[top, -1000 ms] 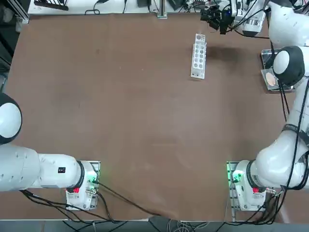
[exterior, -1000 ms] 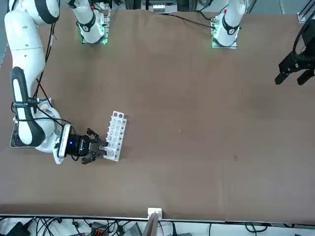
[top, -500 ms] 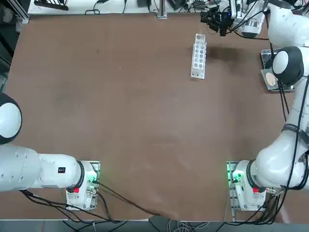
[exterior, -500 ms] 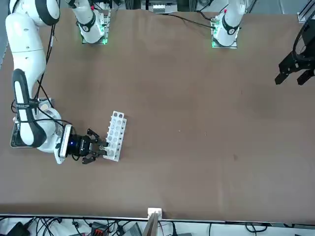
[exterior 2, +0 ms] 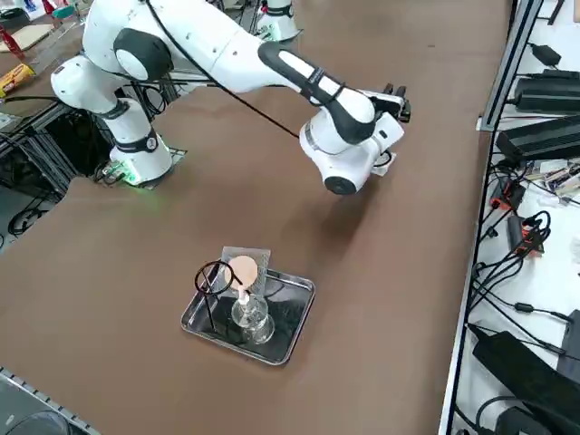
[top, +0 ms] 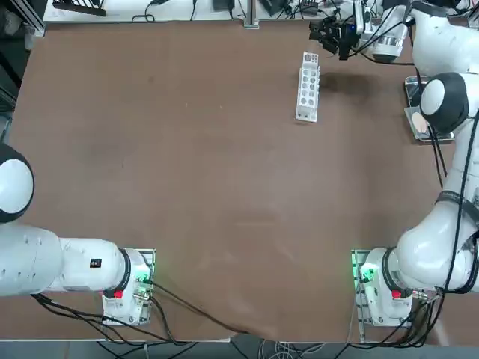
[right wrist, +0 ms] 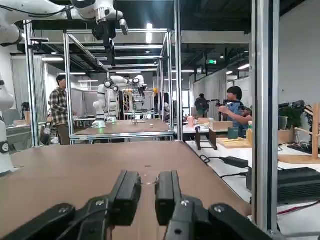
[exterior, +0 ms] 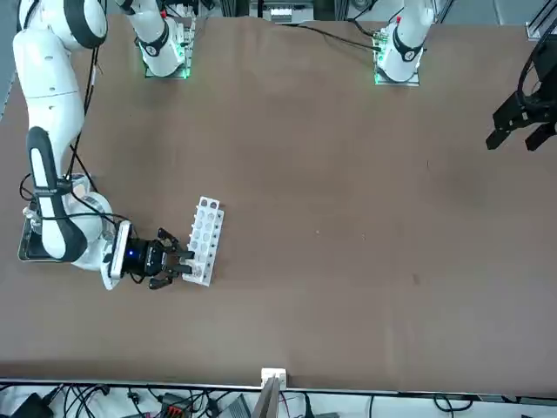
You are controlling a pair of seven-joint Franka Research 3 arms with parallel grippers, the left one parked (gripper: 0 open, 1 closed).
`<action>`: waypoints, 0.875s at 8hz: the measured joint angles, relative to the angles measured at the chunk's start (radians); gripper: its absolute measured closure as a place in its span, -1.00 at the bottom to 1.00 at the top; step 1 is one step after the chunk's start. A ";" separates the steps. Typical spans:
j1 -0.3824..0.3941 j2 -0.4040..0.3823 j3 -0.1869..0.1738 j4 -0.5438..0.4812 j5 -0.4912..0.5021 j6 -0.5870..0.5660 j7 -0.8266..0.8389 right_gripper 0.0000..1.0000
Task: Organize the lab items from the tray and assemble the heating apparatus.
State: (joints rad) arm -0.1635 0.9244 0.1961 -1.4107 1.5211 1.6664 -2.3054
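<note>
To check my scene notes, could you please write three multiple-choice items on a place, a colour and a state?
1. Where is the right tool?
A. Over the steel tray
B. Beside one end of the rack, well above the table
C. Above the table's middle

2. What colour is the rack with round holes?
A. White
B. Black
C. Blue

3. How is the glass burner?
A. Lying on the bare table
B. Held in the tool
C. Standing upright in the steel tray

Answers: 1 B, the front view shows the tool by the rack's end. 2 A, the rack is white against the brown table. 3 C, the right side view shows the burner upright in the tray, far from the tool.
</note>
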 joint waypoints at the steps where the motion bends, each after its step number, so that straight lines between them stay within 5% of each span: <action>1: 0.000 0.002 0.000 0.000 -0.004 0.000 -0.002 0.54; 4: -0.001 0.002 -0.001 0.001 -0.019 0.001 -0.006 0.52; 6: -0.002 0.002 -0.001 0.001 -0.019 0.001 -0.006 0.30; 7: -0.003 0.002 -0.001 0.001 -0.019 0.001 -0.006 0.00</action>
State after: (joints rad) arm -0.1663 0.9260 0.1949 -1.4101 1.5018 1.6675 -2.3116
